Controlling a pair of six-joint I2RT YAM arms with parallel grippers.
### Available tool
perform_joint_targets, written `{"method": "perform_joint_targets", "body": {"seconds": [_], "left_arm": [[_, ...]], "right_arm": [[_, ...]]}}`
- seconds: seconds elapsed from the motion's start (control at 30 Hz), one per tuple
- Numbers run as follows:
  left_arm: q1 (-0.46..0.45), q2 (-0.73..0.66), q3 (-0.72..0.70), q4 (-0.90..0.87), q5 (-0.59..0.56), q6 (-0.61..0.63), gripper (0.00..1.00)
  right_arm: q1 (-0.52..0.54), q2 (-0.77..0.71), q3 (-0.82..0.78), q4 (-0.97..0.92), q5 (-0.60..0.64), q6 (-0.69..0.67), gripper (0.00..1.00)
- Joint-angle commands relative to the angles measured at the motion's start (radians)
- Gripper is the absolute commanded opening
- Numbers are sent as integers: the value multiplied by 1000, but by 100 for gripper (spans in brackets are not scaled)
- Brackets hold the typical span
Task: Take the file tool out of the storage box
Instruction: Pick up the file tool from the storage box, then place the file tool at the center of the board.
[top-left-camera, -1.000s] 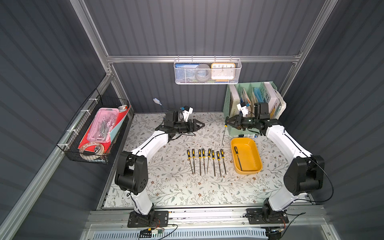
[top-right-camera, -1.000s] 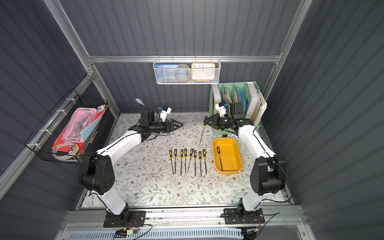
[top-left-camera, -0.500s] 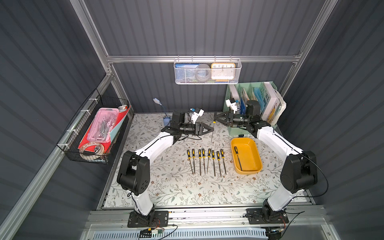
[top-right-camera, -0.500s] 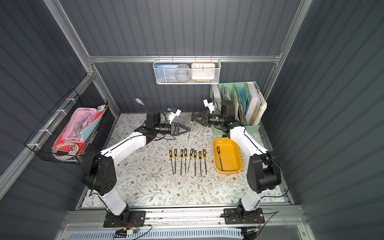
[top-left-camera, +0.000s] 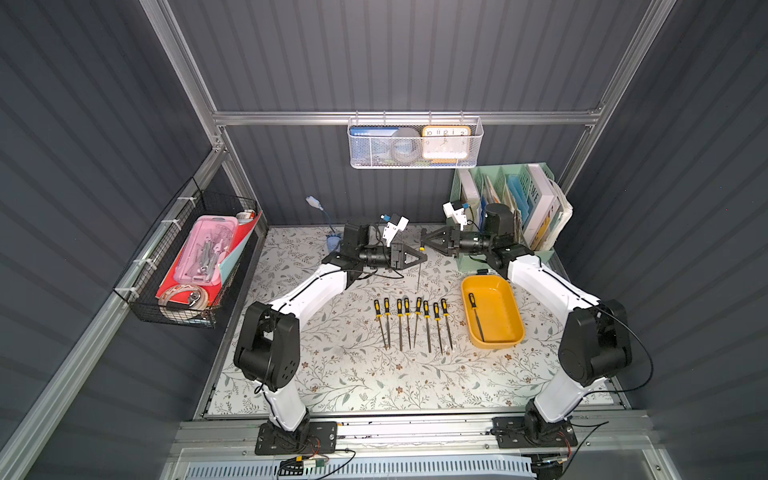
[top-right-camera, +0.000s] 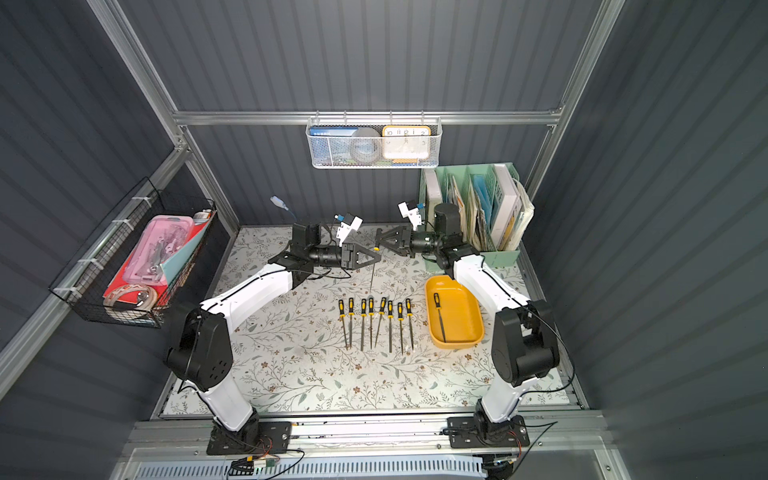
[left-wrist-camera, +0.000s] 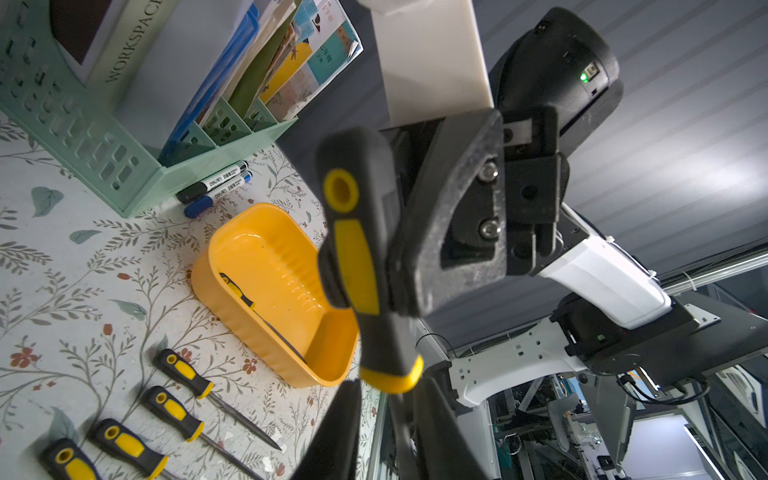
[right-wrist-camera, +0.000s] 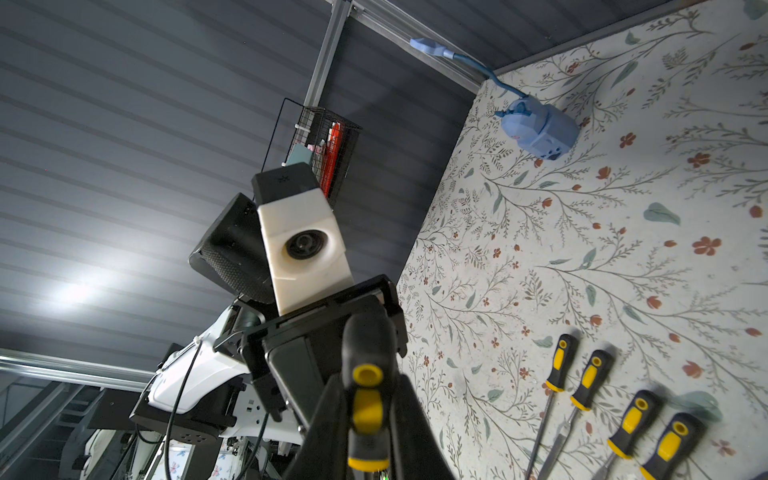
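**File tool (left-wrist-camera: 357, 257) in the air, out of the storage box (top-left-camera: 500, 309)**

Right hand (top-left-camera: 422, 243) clamps the tool's black-yellow handle. Left hand (top-left-camera: 424, 258) is closing on the tool just below the handle. The blade hangs down above the surface (top-left-camera: 353, 374), behind a row of files (top-left-camera: 400, 320). The yellow box sits just right of the row with another file (top-left-camera: 476, 318) inside.

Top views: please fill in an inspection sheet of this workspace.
Surface: floral mat, flat.
Job's things: tray holds the tray file; held file hangs between the grippers; row of files on the mat.
Clutter: markers, blue gadget.
Grippers: left gripper closing on the held file's shaft; right gripper shut on its handle.
Cables: black cable loops off the right arm.
Surroundings: organiser, mesh basket, side basket.
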Motion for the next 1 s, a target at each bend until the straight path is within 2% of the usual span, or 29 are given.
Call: {"method": "perform_joint_targets", "body": {"seconds": [0.0,0.03,0.13,0.17,0.23,0.27,0.3,0.4,0.43,0.47,0.53,0.63,0.7,0.97], "left_arm": [[-1,-3,-10,15,5,5,3],[-1,-3,-13,14,2,7,0],[-1,-8,-23,2,-11,15,0],[0,-8,-21,-16,-22,24,0],[0,-12,-12,-89,-87,66,0],[-1,-17,-6,-135,-139,93,0],[1,-23,-2,-175,-190,111,0],[6,-39,22,-370,-485,155,0],[10,-44,30,-448,-614,165,0],[12,-51,30,-506,-716,162,0],[16,-66,26,-615,-916,138,0],[16,-52,30,-788,-1077,124,0],[16,-15,30,-834,-1172,125,0],[13,49,-94,-833,-1266,60,0]], "right_arm": [[7,6,-17,34,-26,4,0],[8,8,-21,32,-24,-2,0],[9,16,-31,20,-18,-20,0],[9,19,-32,11,-13,-27,3],[9,22,-34,-25,7,-58,17],[9,18,-36,-58,27,-87,32],[7,15,-34,-96,55,-121,40],[-4,-4,-20,-246,167,-231,59],[-12,-12,-14,-300,204,-268,66],[-17,-21,-9,-355,260,-300,70],[-26,-38,-9,-423,341,-349,72],[-38,-55,-18,-481,445,-378,73],[-41,-57,-15,-514,495,-392,74],[-47,-44,-14,-557,532,-397,75]]}}
